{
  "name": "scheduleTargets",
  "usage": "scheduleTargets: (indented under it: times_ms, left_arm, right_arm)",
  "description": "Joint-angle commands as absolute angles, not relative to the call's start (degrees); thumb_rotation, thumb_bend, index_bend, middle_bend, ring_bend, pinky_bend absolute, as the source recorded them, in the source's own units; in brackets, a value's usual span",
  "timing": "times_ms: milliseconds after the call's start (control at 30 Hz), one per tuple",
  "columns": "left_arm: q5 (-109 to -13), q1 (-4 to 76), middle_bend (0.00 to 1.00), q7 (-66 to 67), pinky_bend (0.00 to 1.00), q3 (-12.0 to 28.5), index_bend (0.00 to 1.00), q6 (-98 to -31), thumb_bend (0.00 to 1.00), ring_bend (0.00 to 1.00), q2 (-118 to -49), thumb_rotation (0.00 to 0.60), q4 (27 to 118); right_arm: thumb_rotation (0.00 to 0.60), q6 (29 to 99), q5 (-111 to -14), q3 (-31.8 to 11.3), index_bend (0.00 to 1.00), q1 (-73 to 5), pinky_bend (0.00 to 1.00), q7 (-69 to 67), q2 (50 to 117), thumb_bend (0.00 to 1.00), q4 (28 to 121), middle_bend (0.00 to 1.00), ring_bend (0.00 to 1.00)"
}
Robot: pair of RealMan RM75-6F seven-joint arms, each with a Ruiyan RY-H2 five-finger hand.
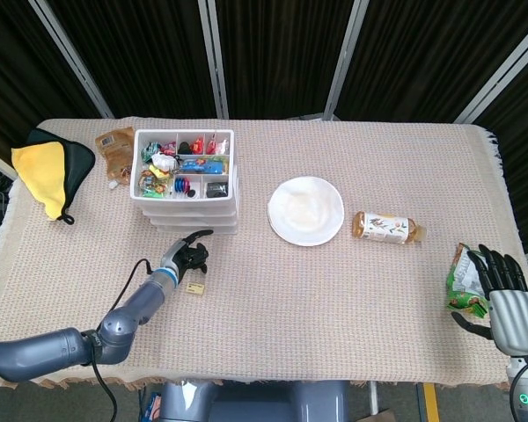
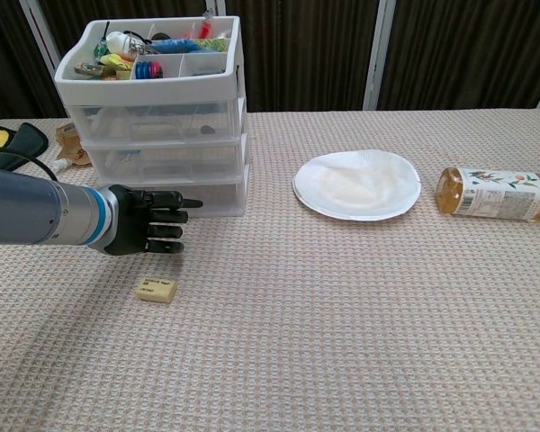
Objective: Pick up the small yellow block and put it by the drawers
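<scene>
The small yellow block lies flat on the cloth, a little in front of the white drawer unit. My left hand hovers just behind the block, between it and the drawers, fingers apart and extended toward the right, holding nothing. My right hand rests at the table's far right edge beside a green snack bag, fingers spread; the chest view does not show it.
A white paper plate sits mid-table and a tea bottle lies on its side to the right. A yellow and black cloth and a brown packet lie left of the drawers.
</scene>
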State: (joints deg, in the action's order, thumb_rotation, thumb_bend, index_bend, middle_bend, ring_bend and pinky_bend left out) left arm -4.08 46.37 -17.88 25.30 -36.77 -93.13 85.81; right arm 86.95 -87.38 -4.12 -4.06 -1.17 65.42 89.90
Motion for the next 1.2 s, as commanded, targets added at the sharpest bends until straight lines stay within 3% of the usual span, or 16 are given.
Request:
scheduleTargets:
  times_ms: [33,500,1200]
  left_arm:
    - [-4.6,46.1,0.99,-17.9,0.68,25.0,0.09,-37.6,1.0,0.91,-93.4,0.6,86.2]
    - [-4.8,45.6,0.99,-17.9,0.68,25.1,0.07,-39.5,1.0,0.91,-93.9,0.6,86.3]
    - [-3.3,46.3,0.99,-20.0,0.68,27.1,0.11,-35.3,1.0,0.91,-96.2,0.6,82.0]
  right_arm:
    - [0.6,87.0,-87.3,-4.1,0.09,-4.0,0.0,-1.3,65.4,0.03,89.9,0.0,0.0]
    - [0.6,86.7,-87.0,-4.2,0.09,-4.1,0.0,-1.3,65.4,0.03,90.3,0.0,0.0]
    - [0.6,86.9,-87.1,-4.2,0.09,-4.0,0.0,-1.3,65.4,0.03,90.2,0.0,0.0]
